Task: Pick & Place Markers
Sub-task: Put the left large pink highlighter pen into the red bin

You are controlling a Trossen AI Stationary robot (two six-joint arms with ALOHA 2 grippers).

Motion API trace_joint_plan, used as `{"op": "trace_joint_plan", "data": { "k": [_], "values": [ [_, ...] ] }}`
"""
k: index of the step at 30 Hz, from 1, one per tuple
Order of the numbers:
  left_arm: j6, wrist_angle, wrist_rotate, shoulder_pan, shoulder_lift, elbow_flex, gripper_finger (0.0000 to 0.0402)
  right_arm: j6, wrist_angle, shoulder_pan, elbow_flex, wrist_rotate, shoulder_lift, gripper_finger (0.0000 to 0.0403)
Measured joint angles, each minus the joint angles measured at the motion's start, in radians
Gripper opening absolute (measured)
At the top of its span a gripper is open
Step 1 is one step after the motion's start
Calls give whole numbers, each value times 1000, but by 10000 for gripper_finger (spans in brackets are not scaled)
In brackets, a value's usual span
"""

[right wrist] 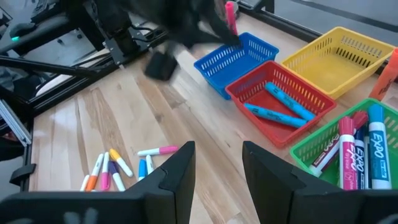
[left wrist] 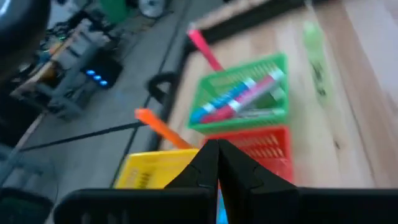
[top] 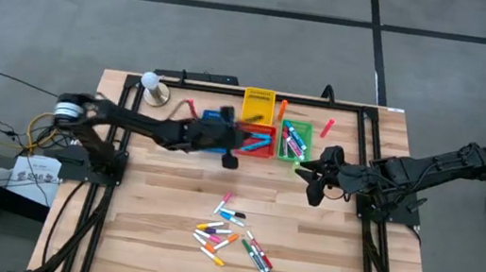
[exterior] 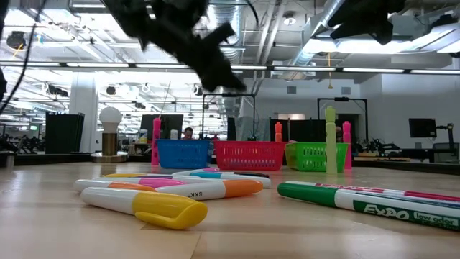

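Several loose markers (top: 234, 235) in mixed colours lie flat on the wooden table near its front edge, and they fill the foreground of the low view (exterior: 180, 194). At the back stand four bins. The red bin (right wrist: 249, 84) holds two blue markers (right wrist: 280, 106). Several markers (right wrist: 357, 146) lie in the green bin (top: 295, 141). My left gripper (left wrist: 217, 165) is shut with nothing between its fingers; it hangs in the air over the blue bin (right wrist: 233, 53) and the red bin. My right gripper (right wrist: 217, 165) stands open and empty, raised above the table to the right of the green bin.
A yellow bin (top: 258, 107) sits behind the red one. Single markers stand upright beside the bins: pink (top: 327, 127), orange (top: 282, 106), red (top: 188, 107). A white ball on a stand (top: 151, 83) is at the back left. A black frame (top: 366, 110) rims the table.
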Motion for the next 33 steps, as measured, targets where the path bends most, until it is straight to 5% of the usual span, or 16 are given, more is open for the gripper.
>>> {"op": "trace_joint_plan", "data": {
  "k": [6, 12, 16, 20, 27, 33],
  "values": [
    [-204, -219, 27, 46, -284, 0, 6, -1, 5, 0, 0, 27, 0, 125],
    [-415, -338, 313, 134, -517, -45, 7, -1, 11, 0, 0, 48, 0, 125],
    [-513, -347, 356, 164, -635, -152, 30, -2, 4, -1, 0, 92, 0, 125],
    [-598, -335, 317, 204, -721, -273, 77, -10, -1, -3, 0, 151, 0, 125],
    [-680, -216, 59, 250, -744, -462, 155, -53, -1, -36, 0, 161, 0, 125],
    [-679, -38, -26, 282, -705, -573, 176, -81, 0, -62, 0, 187, 0, 125]
  ]
}}
